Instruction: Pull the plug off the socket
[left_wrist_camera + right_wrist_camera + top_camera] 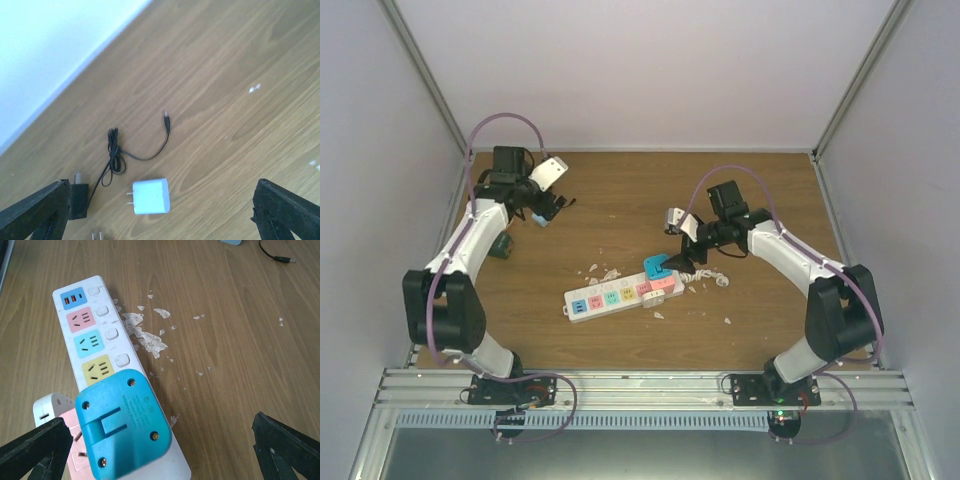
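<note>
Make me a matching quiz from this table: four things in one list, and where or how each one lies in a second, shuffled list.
Things:
1. blue plug
2. white charger
3. black cable
4. white flakes

Places:
A. scattered on the wood beside the socket strip
B. sitting on one end of the socket strip
C. loosely curled on bare wood
D. flat on bare wood, prongs showing

Pairs: 1-B, 2-D, 3-C, 4-A
</note>
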`<state>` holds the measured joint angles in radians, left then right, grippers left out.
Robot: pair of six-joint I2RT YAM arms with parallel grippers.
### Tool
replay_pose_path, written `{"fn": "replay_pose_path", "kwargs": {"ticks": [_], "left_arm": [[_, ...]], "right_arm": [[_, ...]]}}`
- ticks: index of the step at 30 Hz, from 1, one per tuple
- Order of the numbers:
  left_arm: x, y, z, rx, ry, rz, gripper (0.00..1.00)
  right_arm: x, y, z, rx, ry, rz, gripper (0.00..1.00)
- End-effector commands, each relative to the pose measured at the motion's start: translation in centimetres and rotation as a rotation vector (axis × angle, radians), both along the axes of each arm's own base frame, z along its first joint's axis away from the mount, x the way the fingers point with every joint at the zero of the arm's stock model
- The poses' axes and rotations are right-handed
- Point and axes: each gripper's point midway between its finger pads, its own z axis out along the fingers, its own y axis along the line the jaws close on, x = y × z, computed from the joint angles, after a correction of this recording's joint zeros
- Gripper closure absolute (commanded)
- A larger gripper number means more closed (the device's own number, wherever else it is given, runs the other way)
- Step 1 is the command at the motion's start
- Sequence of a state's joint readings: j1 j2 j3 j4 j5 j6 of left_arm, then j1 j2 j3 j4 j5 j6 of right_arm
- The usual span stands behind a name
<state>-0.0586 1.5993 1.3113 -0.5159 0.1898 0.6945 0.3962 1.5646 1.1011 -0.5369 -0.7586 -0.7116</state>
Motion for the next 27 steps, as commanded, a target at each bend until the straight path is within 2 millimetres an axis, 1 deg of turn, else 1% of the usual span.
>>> {"fn": "replay_pose_path", "kwargs": {"ticks": [1,2,4,7,11,16,18,20,22,24,27], "left_arm": [[-1.2,-2.8,6.2,-0.217,-0.085,-0.022,0.01],[-1.7,-3.3,6.8,-0.246,-0.079,-0.042,0.01],[-3.0,-5.0,7.5,-0.306,-0.046,-0.127,0.01],[-4.7,-7.4,6.9,-0.389,0.056,-0.209,0.01],[-7.9,-11.9,5.3,-0.460,0.176,-0.366,0.01],[-12.0,-17.9,2.0,-0.481,0.333,-0.511,0.01],[-13.5,-19.8,0.7,-0.499,0.406,-0.560,0.01],[-14.7,-21.2,-0.6,-0.508,0.470,-0.589,0.01],[-15.3,-22.2,-1.9,-0.507,0.518,-0.604,0.01],[-15.7,-22.9,-2.8,-0.501,0.547,-0.611,0.01],[-15.9,-23.5,-3.6,-0.507,0.577,-0.615,0.01]], "right_arm": [[-0.7,-1.0,0.9,0.028,-0.006,0.010,0.00],[-0.6,-1.1,0.9,0.027,-0.006,0.007,0.00],[-0.7,-1.3,0.8,0.027,-0.005,0.007,0.01],[-1.1,-1.4,0.5,0.027,0.007,0.013,0.00],[-1.6,-1.7,-0.1,0.022,0.015,0.014,0.00],[-2.6,-1.8,-1.7,0.014,0.039,0.041,0.00],[-3.0,-1.8,-2.2,0.022,0.041,0.064,0.00],[-3.4,-1.8,-2.6,0.033,0.037,0.084,0.00],[-3.7,-1.7,-2.9,0.045,0.026,0.105,0.00],[-3.7,-1.6,-3.1,0.054,0.015,0.122,0.00],[-3.9,-1.5,-3.5,0.068,0.006,0.153,0.00]]}}
